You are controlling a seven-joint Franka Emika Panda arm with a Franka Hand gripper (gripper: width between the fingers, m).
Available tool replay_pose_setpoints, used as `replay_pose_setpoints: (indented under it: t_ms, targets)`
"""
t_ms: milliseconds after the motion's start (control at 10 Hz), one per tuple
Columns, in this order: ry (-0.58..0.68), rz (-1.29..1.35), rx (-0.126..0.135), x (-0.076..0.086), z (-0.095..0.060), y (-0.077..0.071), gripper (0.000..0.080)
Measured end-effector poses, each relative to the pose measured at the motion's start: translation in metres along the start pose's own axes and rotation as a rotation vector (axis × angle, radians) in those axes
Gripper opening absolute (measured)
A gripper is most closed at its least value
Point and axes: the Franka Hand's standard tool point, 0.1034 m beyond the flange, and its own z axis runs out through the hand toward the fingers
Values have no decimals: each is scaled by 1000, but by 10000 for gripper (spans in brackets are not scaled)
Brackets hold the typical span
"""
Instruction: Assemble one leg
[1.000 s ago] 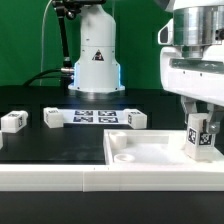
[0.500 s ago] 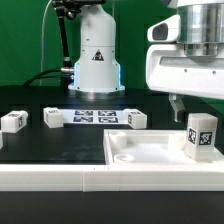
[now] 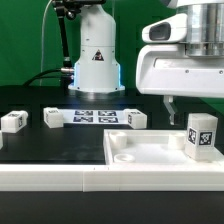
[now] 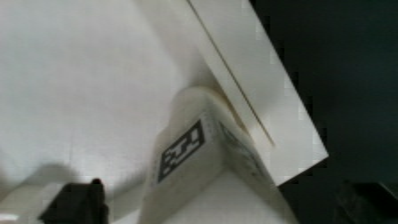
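The leg [image 3: 201,134] is being left standing upright at a corner of the white panel [image 3: 150,152], by the worktop's [image 3: 60,145] front edge at the exterior view's right, while the jaws (spread wide, holding nothing) hang close by, suggesting placement is done.

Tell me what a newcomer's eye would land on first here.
The bulky white pincer hangs open at the exterior view's right, above the tagged leg standing upright on the white panel. Farther back on the black table, the marker board lies among three small white blocks.
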Motion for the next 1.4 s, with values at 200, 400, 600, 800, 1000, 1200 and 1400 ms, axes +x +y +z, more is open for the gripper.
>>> replay_pose_setpoints:
  t_ms: [200, 400, 600, 800, 1000, 1200, 1400]
  targets:
    - [7, -161, -19, -2, 0, -2, 649]
    - [10, -341, -51, -2, -1, -3, 649]
    - [4, -490, -60, 1, -1, 2, 649]
    - [3, -540, -65, 3, -1, 5, 649]
    - [3, -536, -65, 3, -1, 5, 403]
    - [2, -535, -65, 2, 0, 5, 291]
    - [4, -440, -60, 2, 0, 4, 291]
